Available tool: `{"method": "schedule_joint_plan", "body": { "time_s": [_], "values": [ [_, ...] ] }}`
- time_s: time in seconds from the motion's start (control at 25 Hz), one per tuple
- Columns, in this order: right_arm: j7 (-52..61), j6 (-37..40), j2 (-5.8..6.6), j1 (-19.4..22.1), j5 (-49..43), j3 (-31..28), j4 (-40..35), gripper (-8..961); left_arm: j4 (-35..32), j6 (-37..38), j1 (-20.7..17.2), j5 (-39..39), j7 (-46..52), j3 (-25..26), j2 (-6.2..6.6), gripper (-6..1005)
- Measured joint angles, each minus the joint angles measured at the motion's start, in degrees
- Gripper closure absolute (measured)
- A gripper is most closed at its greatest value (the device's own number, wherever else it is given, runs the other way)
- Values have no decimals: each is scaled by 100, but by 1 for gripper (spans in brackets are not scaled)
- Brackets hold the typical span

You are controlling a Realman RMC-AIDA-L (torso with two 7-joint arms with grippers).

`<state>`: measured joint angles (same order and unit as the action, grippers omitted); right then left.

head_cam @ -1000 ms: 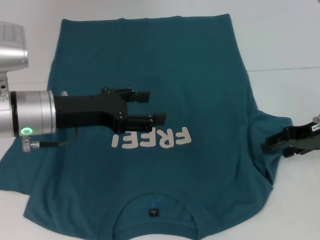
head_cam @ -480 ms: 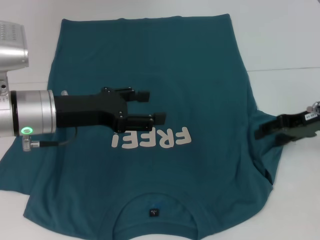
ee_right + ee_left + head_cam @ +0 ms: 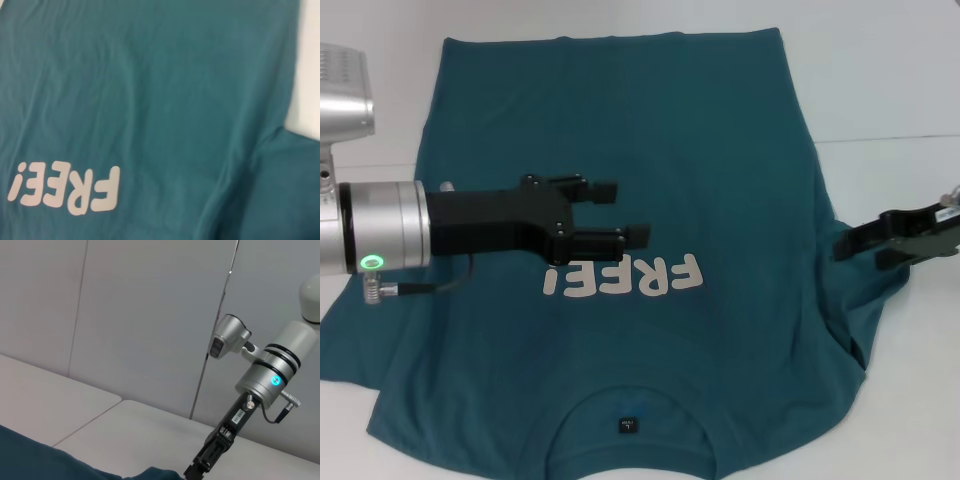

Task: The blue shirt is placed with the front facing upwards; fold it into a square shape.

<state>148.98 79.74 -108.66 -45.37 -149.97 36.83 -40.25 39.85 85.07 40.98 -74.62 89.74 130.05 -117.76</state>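
Observation:
The blue shirt (image 3: 720, 150) lies spread flat, front up. Its whitish "FREE!" print (image 3: 625, 278) reads upside down to me, and the small black neck label (image 3: 627, 425) is at the near edge. My left gripper (image 3: 620, 212) hovers open over the middle of the shirt, just beyond the print, holding nothing. At the right, my right gripper (image 3: 860, 242) sits low over the shirt's right sleeve (image 3: 865, 300), where it meets the body. The right wrist view shows the shirt (image 3: 150, 75) and its print (image 3: 65, 190). The left wrist view shows the right gripper (image 3: 200, 467) down at the teal cloth (image 3: 30, 460).
The shirt rests on a white table (image 3: 880, 80) with a seam line running off to the right. My silver left forearm (image 3: 370, 225) reaches in over the shirt's left side. Grey wall panels stand behind the table in the left wrist view.
My right gripper has moved away from me along the right sleeve and a little toward the shirt's body. The left arm and the shirt body have not moved.

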Motion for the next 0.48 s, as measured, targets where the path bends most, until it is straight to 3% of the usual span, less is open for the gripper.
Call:
{"method": "schedule_joint_plan", "body": {
  "time_s": [0.48],
  "values": [
    [128,510,117,400,-41,-3,-279,230,-3,1,17,0,5,3,-1,156]
  ]
}}
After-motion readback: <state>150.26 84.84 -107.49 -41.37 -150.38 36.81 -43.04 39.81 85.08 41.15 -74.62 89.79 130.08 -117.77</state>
